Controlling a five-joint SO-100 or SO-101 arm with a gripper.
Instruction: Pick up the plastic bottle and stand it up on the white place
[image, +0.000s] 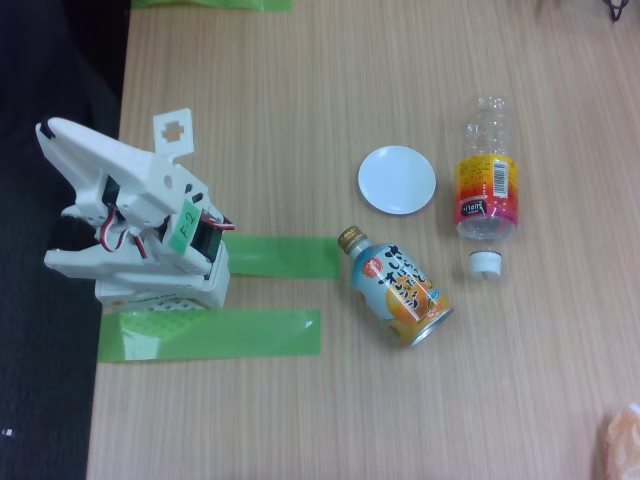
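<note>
Clear plastic bottle (487, 170) with white cap lies flat just right of the small round white disc (397, 180), untouched (gripper (60, 235) folded back at the table's left edge, jaw state unreadable); next: reach across, grasp.

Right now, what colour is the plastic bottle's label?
Yellow fading through orange to red, on the plastic bottle, fixed view.

On the table (300, 420), the disc (397, 180) is taken as centre: bottle (487, 170) lying at 3 o'clock, just beside; can (398, 287) lying at 6 o'clock; arm (135, 215) at 9 o'clock, well apart, over tape strips (210, 335).
</note>
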